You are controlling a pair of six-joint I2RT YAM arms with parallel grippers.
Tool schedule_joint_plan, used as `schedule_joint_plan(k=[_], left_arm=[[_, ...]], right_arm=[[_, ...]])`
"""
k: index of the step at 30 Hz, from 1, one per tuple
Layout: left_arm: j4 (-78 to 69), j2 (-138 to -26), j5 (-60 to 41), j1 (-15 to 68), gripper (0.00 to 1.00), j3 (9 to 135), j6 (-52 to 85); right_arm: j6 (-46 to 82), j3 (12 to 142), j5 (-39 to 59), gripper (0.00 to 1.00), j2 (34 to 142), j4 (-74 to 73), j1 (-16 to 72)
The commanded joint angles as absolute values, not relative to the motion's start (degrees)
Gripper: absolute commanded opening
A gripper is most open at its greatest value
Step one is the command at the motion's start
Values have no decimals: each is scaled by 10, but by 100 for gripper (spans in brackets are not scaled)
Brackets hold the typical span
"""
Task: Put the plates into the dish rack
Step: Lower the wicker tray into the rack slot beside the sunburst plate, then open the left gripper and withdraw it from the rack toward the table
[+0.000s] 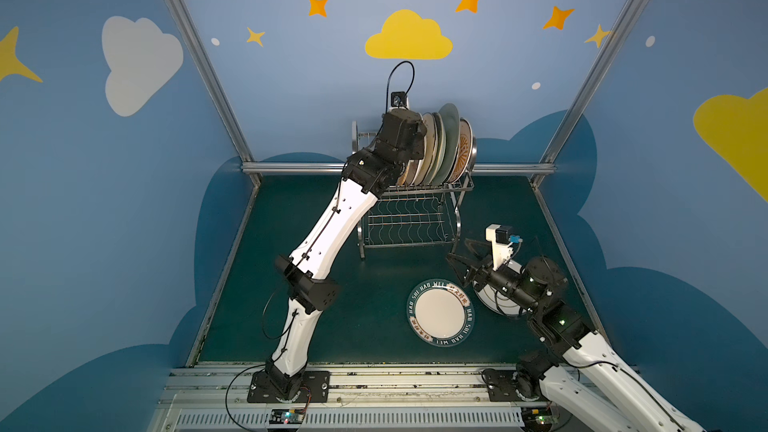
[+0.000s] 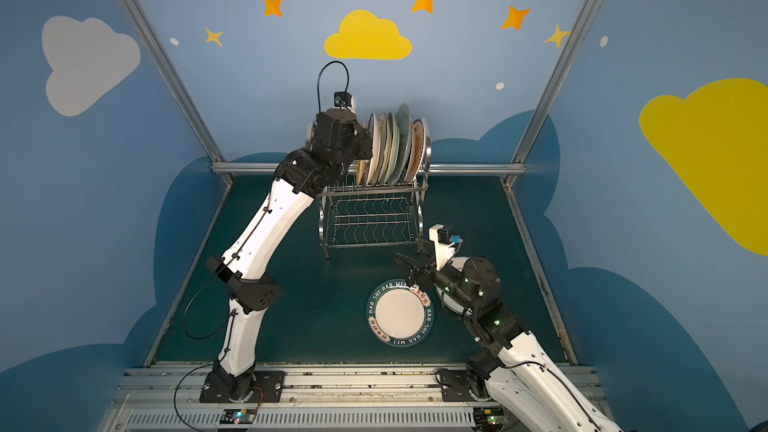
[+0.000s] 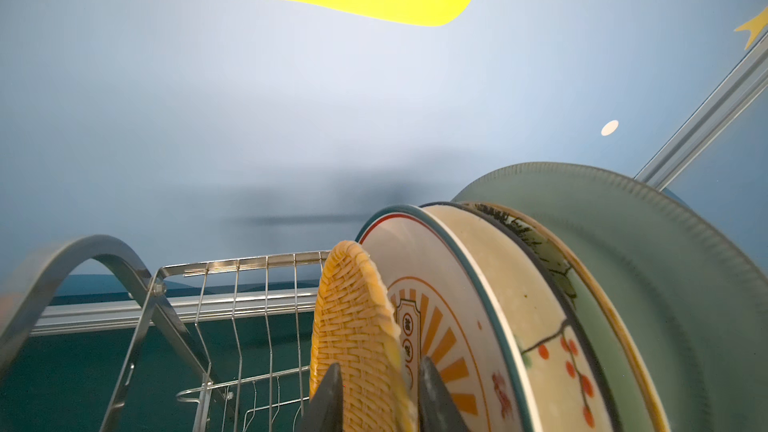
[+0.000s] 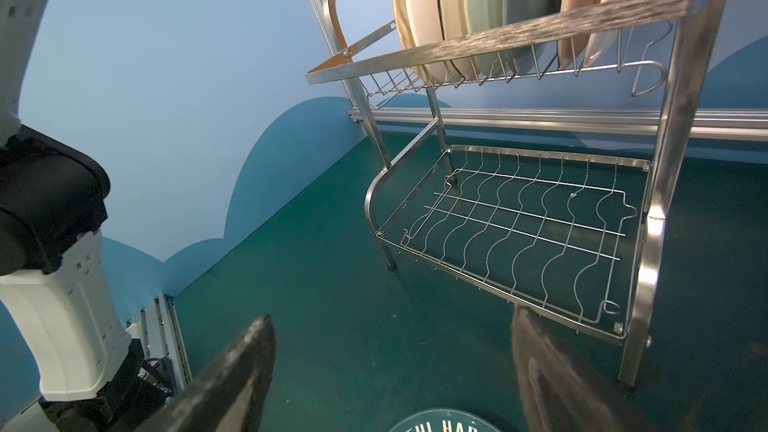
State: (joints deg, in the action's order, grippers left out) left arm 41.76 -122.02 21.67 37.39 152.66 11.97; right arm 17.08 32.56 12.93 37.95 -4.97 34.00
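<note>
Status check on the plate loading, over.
Left gripper straddles the woven plate in the dish rack, grip unclear. Right gripper open, empty. Lettered plate and ringed plate on the table. No obstruction seen.

The woven plate (image 3: 357,326) is orange-yellow in basketweave relief; the sunburst plate (image 3: 449,317) has a white face, orange rays and a teal rim lined with thin red; the berry plate (image 3: 536,326) is cream with a dark branch and red-orange berries; the ribbed plate (image 3: 644,263) is pale green; the lettered plate (image 1: 440,311) has a cream centre and a teal rim with white letters; the dish rack (image 4: 519,222) is shiny silver; the table (image 1: 374,305) is dark green; the wall (image 1: 291,76) is blue, with a yellow cloud (image 1: 408,37) and orange stars (image 1: 318,6).
</note>
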Motion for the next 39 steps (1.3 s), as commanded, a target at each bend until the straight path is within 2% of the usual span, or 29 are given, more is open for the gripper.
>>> schedule_joint_plan(k=[1,13,19,22,27,31,35,39], left_arm=[[402,-1187,216,370,31,1524,114],[443,-1122,141,353,33,1522,158],[463,-1049,63,341,41,1464,189],[432,-971,18,338,48,1347,204],[287,-788,-40,338,62,1076,221],[296,-704,-86,330,71,1001,240],[234,-565,-117,328,89,808,259],[191,-473,-199,328,100,670,264]], right_arm=[[165,333,127,87,378,-61,345],[164,334,132,87,378,-62,347],[162,334,132,87,376,-61,348],[162,336,132,87,373,-61,348],[168,333,106,87,361,-51,348],[171,331,77,87,353,-47,348],[170,340,74,87,355,-36,347],[186,357,94,87,352,-11,346]])
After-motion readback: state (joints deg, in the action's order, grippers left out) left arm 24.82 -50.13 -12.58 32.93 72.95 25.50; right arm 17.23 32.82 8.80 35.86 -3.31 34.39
